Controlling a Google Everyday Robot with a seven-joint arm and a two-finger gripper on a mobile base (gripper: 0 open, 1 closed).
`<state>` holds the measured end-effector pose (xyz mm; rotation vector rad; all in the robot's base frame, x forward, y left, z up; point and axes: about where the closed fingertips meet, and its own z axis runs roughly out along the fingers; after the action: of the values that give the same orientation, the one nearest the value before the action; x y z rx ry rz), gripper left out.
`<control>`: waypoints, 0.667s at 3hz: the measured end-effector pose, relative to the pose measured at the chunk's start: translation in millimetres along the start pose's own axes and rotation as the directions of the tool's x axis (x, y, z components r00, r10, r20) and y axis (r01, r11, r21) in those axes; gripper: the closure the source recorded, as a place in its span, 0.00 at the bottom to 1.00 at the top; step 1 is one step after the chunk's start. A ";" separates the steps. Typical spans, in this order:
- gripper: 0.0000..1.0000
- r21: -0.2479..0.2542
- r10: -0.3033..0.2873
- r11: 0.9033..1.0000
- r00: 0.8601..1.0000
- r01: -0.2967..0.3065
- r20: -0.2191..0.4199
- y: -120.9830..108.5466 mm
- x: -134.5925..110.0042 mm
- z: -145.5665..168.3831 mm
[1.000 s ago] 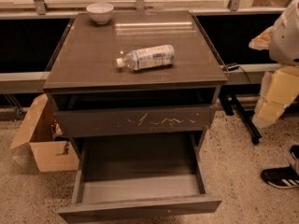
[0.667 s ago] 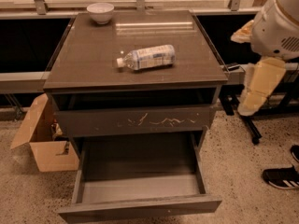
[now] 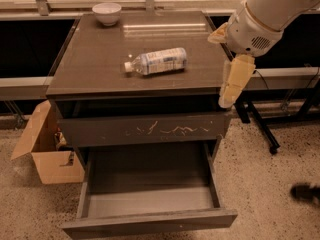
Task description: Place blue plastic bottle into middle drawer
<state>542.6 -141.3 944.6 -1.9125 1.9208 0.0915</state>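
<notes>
The blue plastic bottle [image 3: 157,60] lies on its side near the middle of the cabinet top [image 3: 90,69], with its white cap pointing left. The middle drawer [image 3: 150,223] is pulled out at the bottom, and its grey floor shows with nothing in it. My gripper [image 3: 221,68] hangs over the cabinet's right edge, to the right of the bottle and apart from it. Its cream fingers [image 3: 234,81] are spread open and hold nothing.
A white bowl [image 3: 107,11] stands at the back left of the top. The drawer with pale scratches [image 3: 145,130] above the open one is shut. A cardboard box [image 3: 45,146] sits on the floor at left. A black wheeled stand [image 3: 260,126] and a shoe [image 3: 305,191] are at right.
My arm has swung left and towards the cabinet, bringing the gripper from off the right side to the top's right edge. The bottle and the drawers have not moved.
</notes>
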 end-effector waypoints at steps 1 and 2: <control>0.00 0.000 0.000 1.000 1.000 0.000 0.000 -0.1 0.0 0.0; 0.00 0.030 -0.019 0.999 1.000 0.019 0.009 -16.5 -4.6 12.0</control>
<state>561.3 -133.7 939.4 -1.9078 1.8873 0.0654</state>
